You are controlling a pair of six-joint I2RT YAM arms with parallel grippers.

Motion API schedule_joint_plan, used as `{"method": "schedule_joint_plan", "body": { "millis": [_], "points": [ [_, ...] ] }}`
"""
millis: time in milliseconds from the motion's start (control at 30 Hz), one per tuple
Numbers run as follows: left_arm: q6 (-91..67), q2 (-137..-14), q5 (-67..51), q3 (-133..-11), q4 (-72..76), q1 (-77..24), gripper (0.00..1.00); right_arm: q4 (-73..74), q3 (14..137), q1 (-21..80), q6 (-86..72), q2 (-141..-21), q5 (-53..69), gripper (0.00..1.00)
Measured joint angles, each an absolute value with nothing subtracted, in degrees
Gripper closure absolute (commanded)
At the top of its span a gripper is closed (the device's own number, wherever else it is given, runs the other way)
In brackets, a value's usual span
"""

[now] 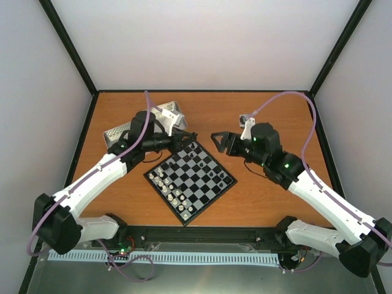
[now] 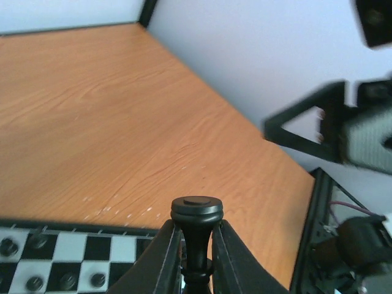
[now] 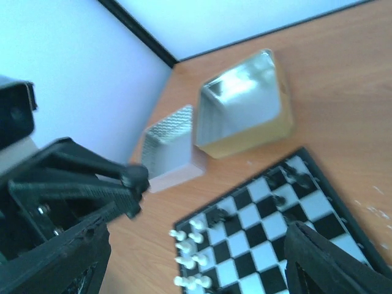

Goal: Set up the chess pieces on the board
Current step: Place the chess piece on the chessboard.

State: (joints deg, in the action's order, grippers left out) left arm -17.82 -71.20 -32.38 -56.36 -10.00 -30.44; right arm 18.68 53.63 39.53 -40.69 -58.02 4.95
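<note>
The board (image 1: 191, 181) lies as a diamond mid-table. White chess pieces (image 1: 166, 182) line its left side and black ones (image 1: 211, 166) stand along its right side. My left gripper (image 1: 191, 138) hovers at the board's far corner, shut on a black chess piece (image 2: 196, 228) that stands upright between the fingers (image 2: 160, 257), its round head above their tips. My right gripper (image 1: 220, 142) is just right of that corner, its jaws wide open and empty. The right wrist view looks down on the board (image 3: 306, 211), the white pieces (image 3: 188, 245) and the left gripper (image 3: 92, 180).
Two silver metal tins (image 1: 170, 114) (image 1: 117, 135) sit at the back left, close behind the left arm. They show as the open tin (image 3: 242, 104) and the textured tin (image 3: 171, 147). Black frame posts and pale walls enclose the wooden table (image 1: 269, 196).
</note>
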Motion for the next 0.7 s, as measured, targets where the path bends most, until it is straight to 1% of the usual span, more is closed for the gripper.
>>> {"method": "schedule_joint_plan", "body": {
  "millis": [100,267,367,467,533,600,700],
  "points": [
    [-15.35,-68.93,-36.69,-56.21,-8.25,-30.74,0.87,18.55,58.83,38.3,-40.21,-60.64,10.61,0.23],
    [-11.79,-66.98,-41.56,-56.07,-7.18,-30.76,0.87,18.83,66.54,38.17,-39.33,-68.69,20.01,0.26],
    [-10.37,-66.35,-42.24,-55.81,-7.25,-30.76,0.86,18.85,67.59,38.17,-39.22,-71.26,23.51,0.32],
    [-9.19,-66.22,-42.52,-55.77,-7.25,-30.76,0.87,19.09,67.59,38.17,-39.57,-71.9,26.26,0.39],
    [-8.38,-66.24,-42.78,-55.77,-7.4,-30.76,0.87,19.07,67.59,38.17,-39.68,-71.96,27.86,0.43],
    [-7.84,-66.24,-42.94,-55.77,-7.46,-30.76,0.87,19.05,67.59,38.17,-39.99,-72.01,29.06,0.49],
    [-6.98,-66.24,-43.09,-55.77,-7.75,-30.76,0.87,18.94,67.57,38.17,-40.73,-72.18,30.7,0.52]
  ]
}}
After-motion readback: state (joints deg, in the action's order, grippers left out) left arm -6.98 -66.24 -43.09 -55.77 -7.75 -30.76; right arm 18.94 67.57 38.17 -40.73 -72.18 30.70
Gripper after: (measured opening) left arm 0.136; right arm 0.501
